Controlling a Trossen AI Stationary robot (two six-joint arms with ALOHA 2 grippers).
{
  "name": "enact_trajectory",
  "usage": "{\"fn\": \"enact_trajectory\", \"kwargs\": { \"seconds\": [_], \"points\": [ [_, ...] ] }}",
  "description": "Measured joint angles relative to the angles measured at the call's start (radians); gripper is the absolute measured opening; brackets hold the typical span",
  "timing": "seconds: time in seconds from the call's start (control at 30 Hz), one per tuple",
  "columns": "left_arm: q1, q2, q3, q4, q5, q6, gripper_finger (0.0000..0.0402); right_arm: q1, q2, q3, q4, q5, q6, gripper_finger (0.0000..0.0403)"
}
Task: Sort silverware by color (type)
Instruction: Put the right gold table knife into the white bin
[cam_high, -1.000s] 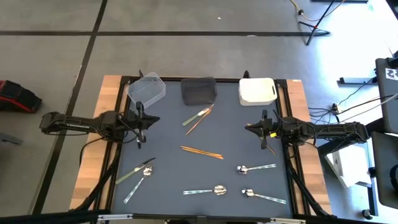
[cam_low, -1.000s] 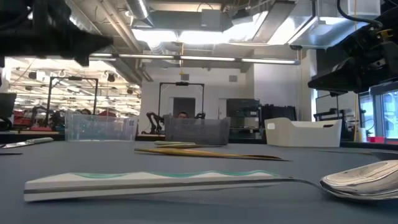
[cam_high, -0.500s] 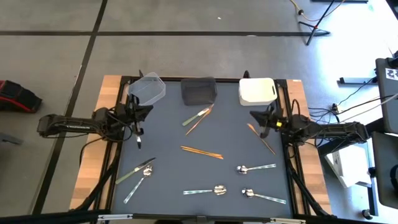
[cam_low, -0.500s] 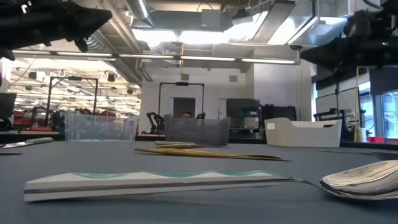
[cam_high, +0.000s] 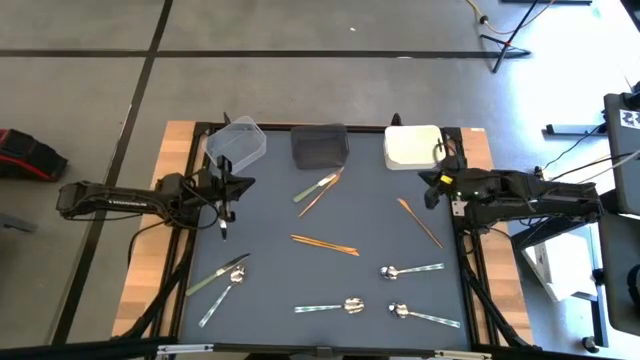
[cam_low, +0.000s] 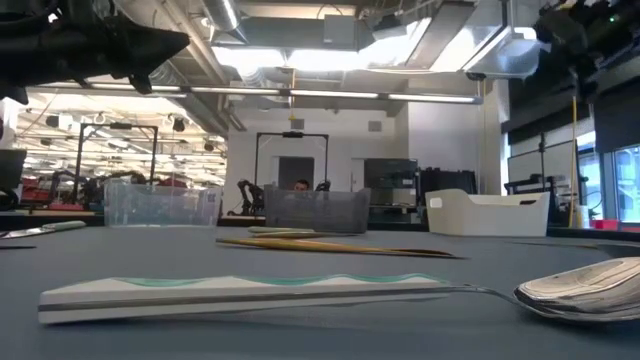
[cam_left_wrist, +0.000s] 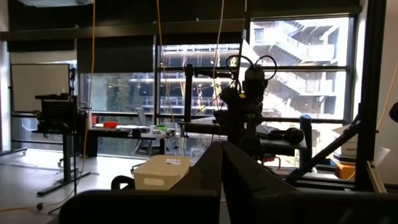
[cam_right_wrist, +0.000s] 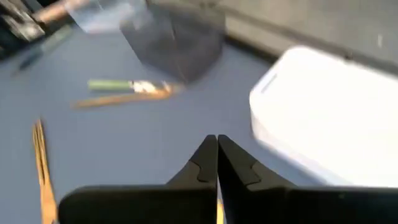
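The silverware lies flat on the dark mat. A green-handled piece (cam_high: 318, 185) and a copper stick (cam_high: 322, 197) lie near the dark bin. A pair of copper sticks (cam_high: 325, 244) is in the middle and one copper stick (cam_high: 420, 222) to the right. Three silver spoons (cam_high: 410, 270) (cam_high: 332, 307) (cam_high: 425, 317) lie near the front, and a green knife (cam_high: 218, 273) and a spoon (cam_high: 222, 296) at front left. My left gripper (cam_high: 235, 186) (cam_left_wrist: 222, 152) hangs shut above the mat's left part. My right gripper (cam_high: 430, 190) (cam_right_wrist: 216, 155) is shut, beside the white bin (cam_high: 413, 146).
Three bins stand along the far edge: a clear one (cam_high: 237, 142), a dark one (cam_high: 320, 146) and the white one (cam_right_wrist: 323, 118). In the low view a spoon (cam_low: 575, 290) with a white, teal-striped handle (cam_low: 250, 292) lies close in front. Wooden table edges flank the mat.
My right gripper has risen and moved toward the far edge and the white bin, away from the copper stick on the right, which stays flat on the mat. My left gripper has lifted a little, shifted slightly toward the far edge and tipped up to level.
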Motion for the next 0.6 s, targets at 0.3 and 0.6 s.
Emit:
{"fn": "enact_trajectory", "kwargs": {
  "seconds": [0.3, 0.6],
  "points": [
    [0.0, 0.0, 0.0, 0.009, -0.01, 0.008, 0.0, 0.0, 0.148, 0.013, -0.208, -0.194, 0.176, 0.0014],
    [0.0, 0.0, 0.0, 0.035, -0.01, 0.008, 0.0, 0.0, 0.383, 0.013, -0.26, -0.291, 0.186, 0.0138]
  ]
}}
